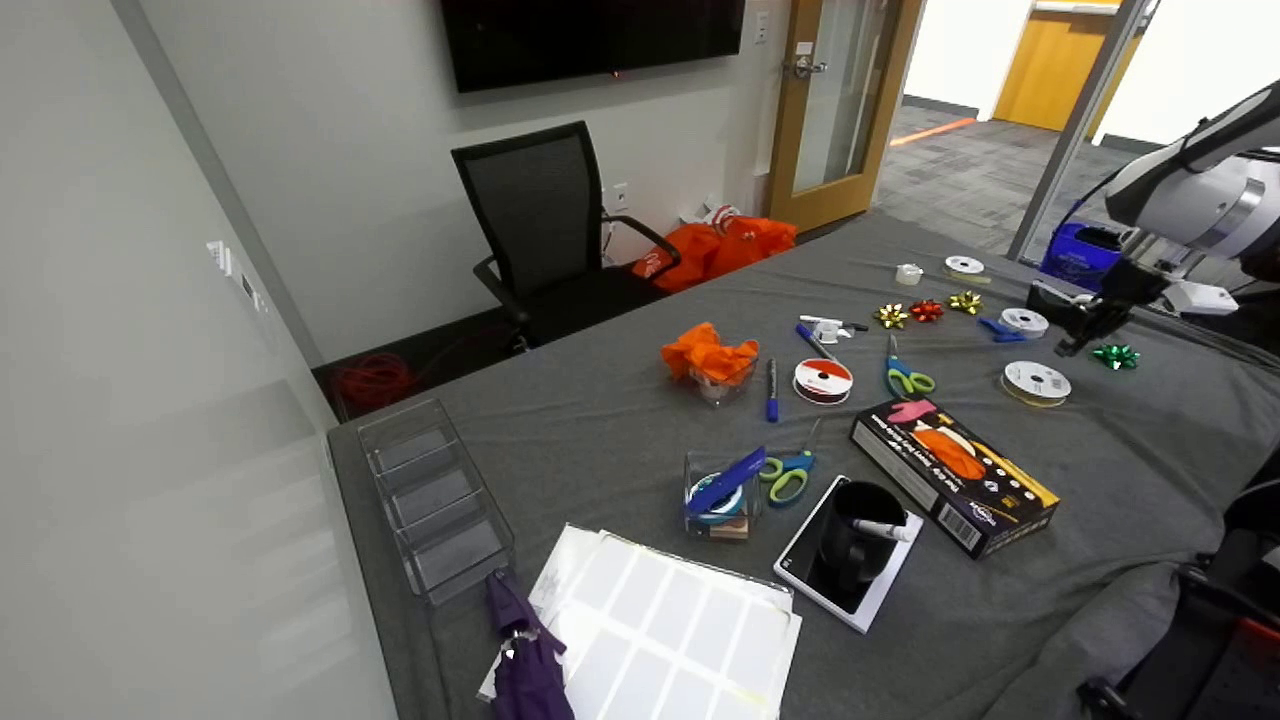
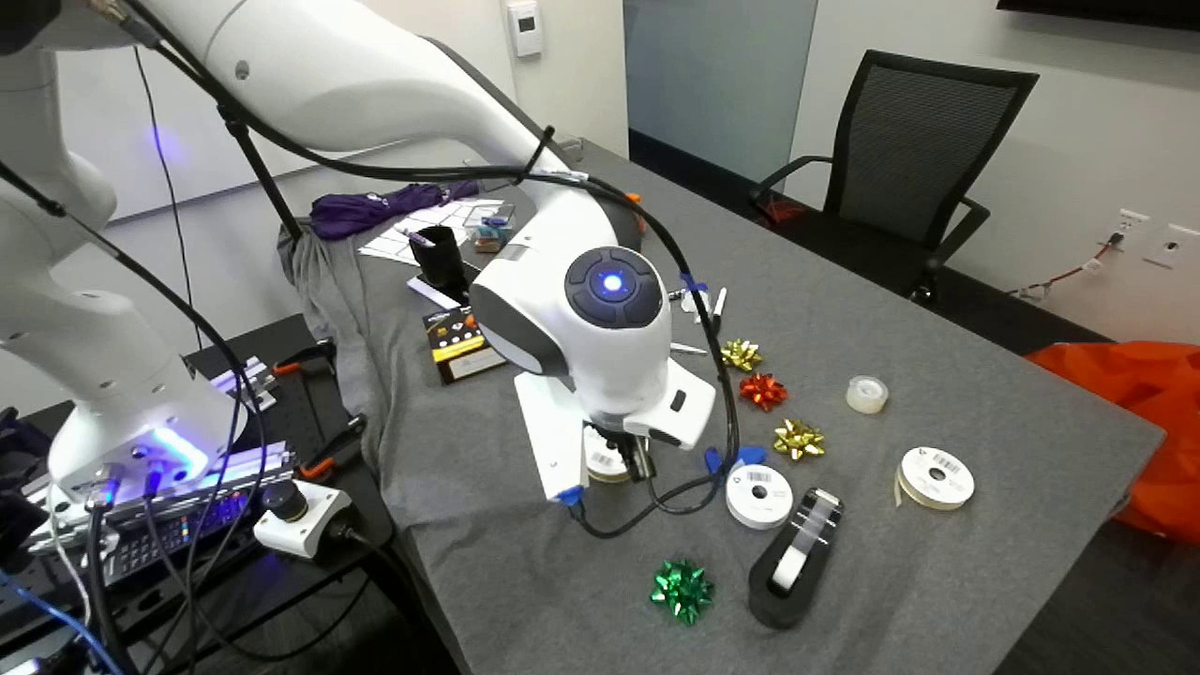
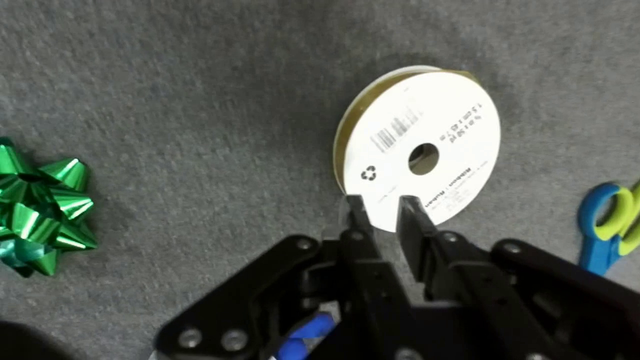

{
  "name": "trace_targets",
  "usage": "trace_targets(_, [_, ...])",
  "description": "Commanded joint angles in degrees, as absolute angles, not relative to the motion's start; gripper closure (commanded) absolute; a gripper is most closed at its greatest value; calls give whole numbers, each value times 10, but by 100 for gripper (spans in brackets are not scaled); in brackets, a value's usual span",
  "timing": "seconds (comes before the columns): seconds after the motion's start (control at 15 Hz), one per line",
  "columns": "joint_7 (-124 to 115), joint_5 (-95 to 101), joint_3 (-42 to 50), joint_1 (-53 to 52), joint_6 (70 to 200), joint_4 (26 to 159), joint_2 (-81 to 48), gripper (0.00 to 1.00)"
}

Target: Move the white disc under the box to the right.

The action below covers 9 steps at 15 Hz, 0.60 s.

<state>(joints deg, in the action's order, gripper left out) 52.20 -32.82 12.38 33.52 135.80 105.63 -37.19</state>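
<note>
The white disc [image 1: 1034,386] is a ribbon spool with a dark centre hole, lying flat on the grey cloth. It also shows in an exterior view [image 2: 603,459], partly behind the arm, and in the wrist view [image 3: 445,135]. The box [image 1: 955,470], long and black with coloured print, lies nearby; it is partly hidden by the arm in an exterior view [image 2: 461,345] and out of the wrist view. My gripper [image 3: 382,200] is partly open, with nothing between its fingers. Its tips overlap the disc's near edge in the wrist view; I cannot tell the height above it.
Other white spools [image 2: 759,495] [image 2: 936,475] and a black tape dispenser [image 2: 795,562] lie near. A green bow [image 3: 45,210] sits to one side, scissors [image 3: 607,225] to the other. A red-centred disc [image 1: 822,380] and a black mug [image 1: 858,530] on a tablet-like slab stand farther off.
</note>
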Motion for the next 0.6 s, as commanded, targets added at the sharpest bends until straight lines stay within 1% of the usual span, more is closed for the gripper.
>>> trace_targets(0.0, [495,-289,107,346,1397,1053,-383,45])
trace_targets(0.07, [489,-280,102,349,1402,1054,-383,37])
trace_targets(0.33, [453,-227,104,339,1418,1066,-371,12])
trace_targets(0.4, [444,-213,105,337,1419,1069,-367,4])
trace_targets(0.53, [426,-186,104,334,1419,1077,-357,0])
